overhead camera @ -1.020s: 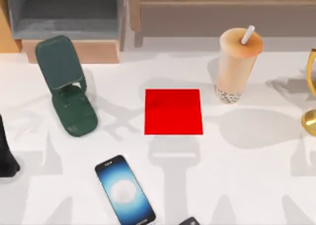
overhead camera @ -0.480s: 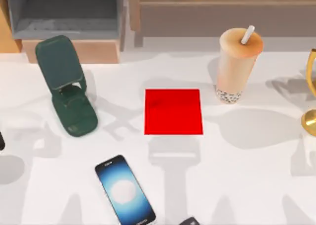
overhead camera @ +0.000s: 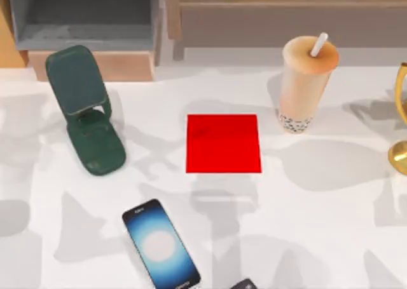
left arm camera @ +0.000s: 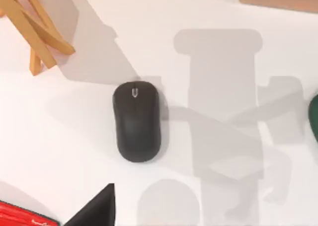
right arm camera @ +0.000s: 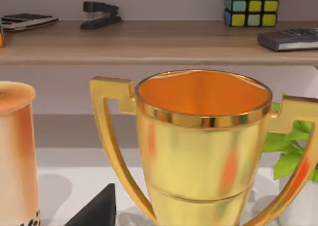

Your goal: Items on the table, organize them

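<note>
Table: broad, flat, matte white top crossed by soft grey shadows. Red square pad: thin, flat, uniform colour, lying near the table's middle. Phone stand: dark green, rounded rectangular back plate tilted over an oval foot, left of the pad and well apart from it. Smartphone: slim black slab with rounded corners and a glowing blue-white screen, lying flat and face up near the front edge, angled, below and left of the pad. Bubble-tea cup: tall tapered clear cup, peach-orange drink with dark pearls at the base, white straw slanting from the lid; upright, right of the pad toward the back. Computer mouse: small, smooth, dark grey oval with a pale mark at the wheel, resting flat on the white top under the left wrist camera, near a light wooden frame. Trophy: polished gold cup with two angular handles and an orange-lit interior, close before the right wrist camera, at the table's right edge in the top view. Shelf: pale wood grain, behind the table, carrying a black stapler and a multicoloured puzzle cube. Left and right grippers: how wide the jaws stand, and whether they hold anything, cannot be told.
</note>
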Tool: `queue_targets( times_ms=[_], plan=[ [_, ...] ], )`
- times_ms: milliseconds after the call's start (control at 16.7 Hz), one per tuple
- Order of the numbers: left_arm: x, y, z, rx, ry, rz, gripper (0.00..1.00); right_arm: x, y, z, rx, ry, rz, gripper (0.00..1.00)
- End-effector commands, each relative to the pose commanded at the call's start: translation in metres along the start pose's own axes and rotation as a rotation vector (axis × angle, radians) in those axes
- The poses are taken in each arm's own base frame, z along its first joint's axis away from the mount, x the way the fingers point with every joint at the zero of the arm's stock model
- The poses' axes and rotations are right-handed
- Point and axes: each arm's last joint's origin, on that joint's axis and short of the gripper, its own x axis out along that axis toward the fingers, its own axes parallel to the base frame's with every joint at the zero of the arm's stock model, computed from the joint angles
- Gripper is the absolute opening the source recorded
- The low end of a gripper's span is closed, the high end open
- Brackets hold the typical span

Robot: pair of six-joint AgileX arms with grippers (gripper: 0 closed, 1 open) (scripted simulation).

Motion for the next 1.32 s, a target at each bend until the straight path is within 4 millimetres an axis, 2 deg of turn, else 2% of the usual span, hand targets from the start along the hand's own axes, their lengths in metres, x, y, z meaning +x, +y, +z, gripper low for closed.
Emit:
queue_targets(
  times_ms=[180,300,480,600,780,1140,1320],
  plan=[
    [0.049,0.013,0.044,-0.028,0.232,0.019,1.00,0.000,0.000,0.000,0.000,0.000,0.000,1.00],
    [0.086,0.023,0.063,-0.047,0.369,0.027,1.00,0.000,0.000,0.000,0.000,0.000,0.000,1.00],
    [0.137,0.037,0.075,-0.074,0.537,0.031,1.00,0.000,0.000,0.000,0.000,0.000,0.000,1.00],
    [0.162,0.044,0.077,-0.088,0.617,0.031,1.00,0.000,0.000,0.000,0.000,0.000,0.000,1.00],
    [0.182,0.050,0.076,-0.101,0.681,0.030,1.00,0.000,0.000,0.000,0.000,0.000,0.000,1.00],
    [0.184,0.048,0.076,-0.097,0.685,0.028,1.00,0.000,0.000,0.000,0.000,0.000,0.000,1.00],
    [0.201,0.041,0.066,-0.099,0.685,0.028,1.00,0.000,0.000,0.000,0.000,0.000,0.000,1.00]
  ],
)
